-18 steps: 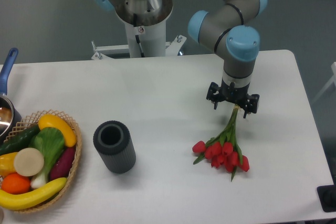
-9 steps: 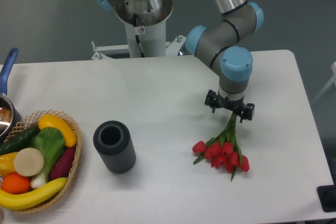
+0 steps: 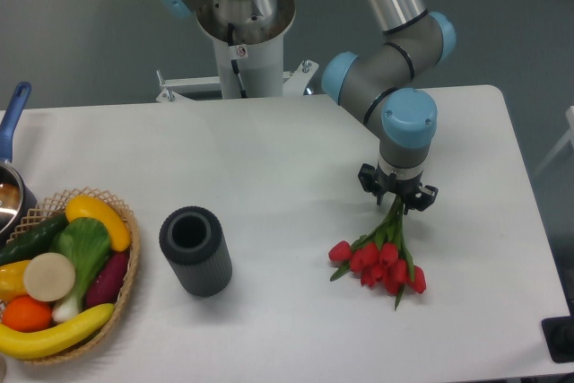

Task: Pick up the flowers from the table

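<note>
Red tulip flowers [image 3: 384, 257], one small bunch, lying on the white table [image 3: 269, 159] right of centre and toward the near edge, buds fanned toward the near side, green stems running up toward the far side. Gripper [image 3: 397, 201] low over the far end of the stems, fingers either side of them; whether they are clamped on the stems or apart cannot be told. Also on the table: grey ribbed cylinder [image 3: 195, 249], upright, near centre-left; wicker basket of vegetables [image 3: 63, 271] at the near left; a blue-handled pot [image 3: 11, 181] at the left edge.
</note>
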You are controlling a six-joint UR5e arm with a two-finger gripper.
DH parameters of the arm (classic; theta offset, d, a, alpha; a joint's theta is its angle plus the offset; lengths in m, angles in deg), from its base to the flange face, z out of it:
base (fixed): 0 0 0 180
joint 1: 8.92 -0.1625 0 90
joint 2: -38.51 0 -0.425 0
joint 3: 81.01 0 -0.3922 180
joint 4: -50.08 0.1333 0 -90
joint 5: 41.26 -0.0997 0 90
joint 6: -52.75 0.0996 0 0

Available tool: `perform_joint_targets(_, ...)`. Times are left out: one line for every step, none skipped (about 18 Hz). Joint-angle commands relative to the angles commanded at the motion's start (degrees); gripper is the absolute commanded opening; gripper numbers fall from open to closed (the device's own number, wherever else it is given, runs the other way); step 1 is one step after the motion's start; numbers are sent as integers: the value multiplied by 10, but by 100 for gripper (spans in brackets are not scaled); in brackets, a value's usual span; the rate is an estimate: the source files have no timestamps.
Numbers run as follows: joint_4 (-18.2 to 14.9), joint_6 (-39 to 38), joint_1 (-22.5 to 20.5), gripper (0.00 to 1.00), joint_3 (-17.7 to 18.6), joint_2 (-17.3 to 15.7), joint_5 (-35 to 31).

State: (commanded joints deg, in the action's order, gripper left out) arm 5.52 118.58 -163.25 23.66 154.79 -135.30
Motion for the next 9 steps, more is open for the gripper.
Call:
perform_joint_targets(-3,0,0,13,-2,-2,-1)
perform_joint_targets(-7,0,0,13,-6,-4,-3)
perform_joint_targets(-11,-5,1,6,-10,-8,0)
perform_joint_targets(-11,-6,-1,2,-10,-15,0)
perform_joint_targets(-14,-6,-1,2,-10,-23,0)
perform_joint_targets(-15,-5,-1,2,-10,-26,-2)
perform_joint_targets(-15,-5,-1,2,-11,-29,-3)
perform_joint_targets(-15,-6,-1,2,-11,-32,-3)
perform_joint_targets(-15,-5,-1,4,-11,-41,-4)
